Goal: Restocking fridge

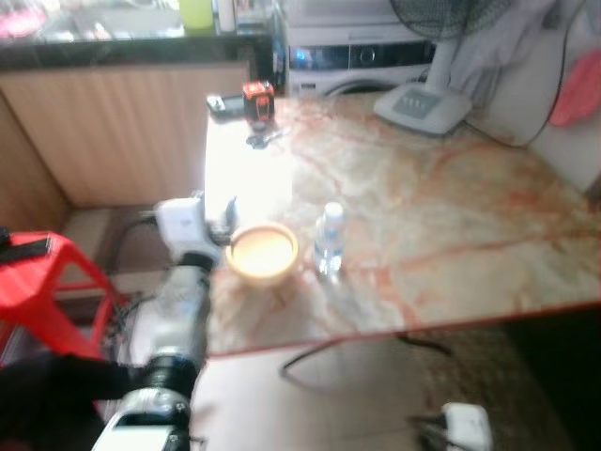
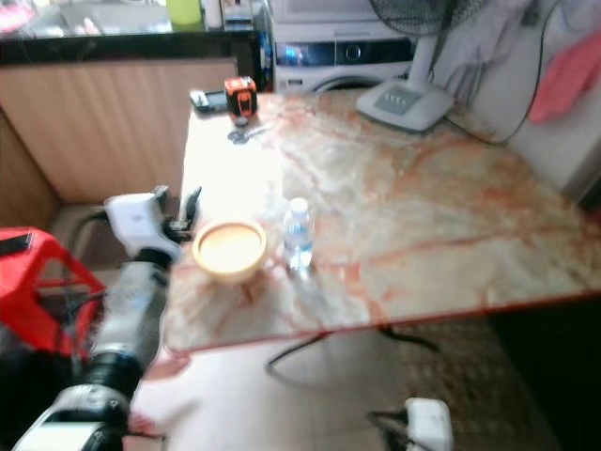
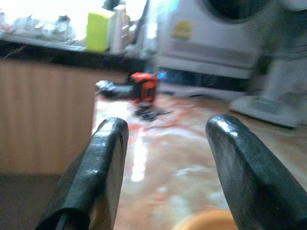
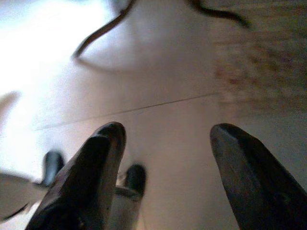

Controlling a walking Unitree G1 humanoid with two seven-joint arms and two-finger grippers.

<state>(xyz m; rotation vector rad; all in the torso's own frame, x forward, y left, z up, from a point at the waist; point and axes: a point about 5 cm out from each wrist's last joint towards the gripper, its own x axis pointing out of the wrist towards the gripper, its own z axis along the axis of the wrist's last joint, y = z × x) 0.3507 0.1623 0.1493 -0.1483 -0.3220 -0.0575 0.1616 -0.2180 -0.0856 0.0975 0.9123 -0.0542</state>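
Right now I see a glossy marble-patterned tabletop (image 1: 441,216), cream with orange-red veins and a thin red edge, catching a strong white glare near its left side. On it stands a small clear plastic water bottle (image 1: 329,241), upright, and just beside it, on its left, a round yellow-orange bowl (image 1: 262,252) with a smooth rim. At the far corner of the table lie a boxy orange-and-black device (image 1: 258,101), a dark flat object and what may be keys, too blurred to tell. A white fan base (image 1: 423,105) sits at the far right of the top.

Beyond the table I make out a wood-panelled counter (image 1: 122,122) with a dark top, a white washing machine (image 1: 362,58) and pale cloth hanging on the right. A red plastic stool (image 1: 42,282) stands on the pale floor to my left, and the table's dark curved legs show under it.

My left gripper (image 3: 165,163) is raised at the table's left edge, close to the bowl, fingers spread wide and holding nothing. My right gripper (image 4: 168,167) hangs low, pointing at the floor, also wide apart and empty.
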